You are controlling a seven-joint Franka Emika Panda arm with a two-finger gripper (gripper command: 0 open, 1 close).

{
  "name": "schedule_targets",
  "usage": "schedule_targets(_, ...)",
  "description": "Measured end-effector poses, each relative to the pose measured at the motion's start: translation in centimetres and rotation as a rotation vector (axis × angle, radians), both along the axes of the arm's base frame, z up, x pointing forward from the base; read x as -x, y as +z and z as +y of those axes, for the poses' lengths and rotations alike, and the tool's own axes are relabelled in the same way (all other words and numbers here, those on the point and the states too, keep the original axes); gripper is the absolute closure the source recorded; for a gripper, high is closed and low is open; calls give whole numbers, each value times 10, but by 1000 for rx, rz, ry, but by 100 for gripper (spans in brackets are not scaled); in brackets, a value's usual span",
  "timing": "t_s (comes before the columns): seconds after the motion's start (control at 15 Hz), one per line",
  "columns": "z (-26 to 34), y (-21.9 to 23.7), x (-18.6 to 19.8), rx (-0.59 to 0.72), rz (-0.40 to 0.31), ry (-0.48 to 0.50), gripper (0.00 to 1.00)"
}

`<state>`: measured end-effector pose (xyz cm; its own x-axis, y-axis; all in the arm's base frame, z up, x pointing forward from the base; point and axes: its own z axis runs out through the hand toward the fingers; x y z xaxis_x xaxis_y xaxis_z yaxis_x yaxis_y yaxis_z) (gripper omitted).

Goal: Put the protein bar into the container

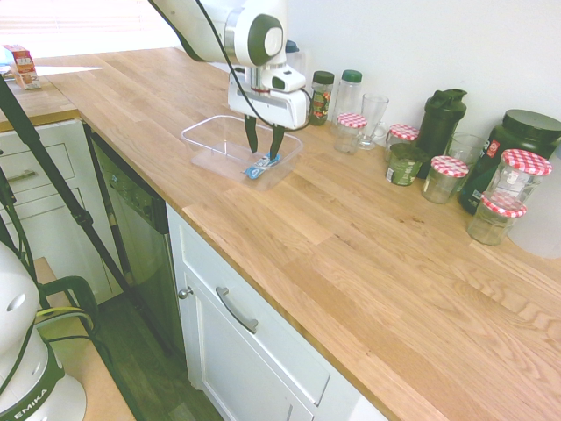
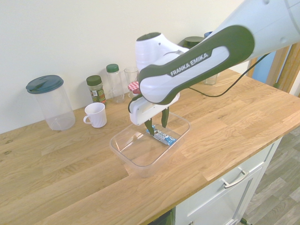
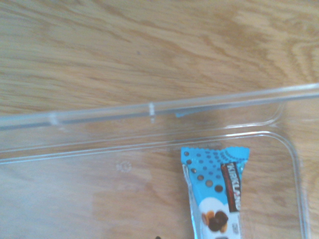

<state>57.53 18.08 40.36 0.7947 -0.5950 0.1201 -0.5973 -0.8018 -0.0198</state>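
Tool [image 2: 157,124] above the container [image 2: 123,152], jaws apart and empty; protein bar [image 2: 161,137] lies flat inside.
Bar looks light, slick-wrapped, slightly crushable: probably best pinched across its narrow middle.

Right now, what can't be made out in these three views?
- Protein bar: its far end is cut off by the wrist view's edge.
- Container: part of its floor is hidden behind the gripper in the first exterior view.
- Spice jar: label print too small, second exterior view.
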Motion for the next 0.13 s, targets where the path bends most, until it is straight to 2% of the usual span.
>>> schedule_targets(0.13, 3, 47, 29, -25, -58, 9, 0)
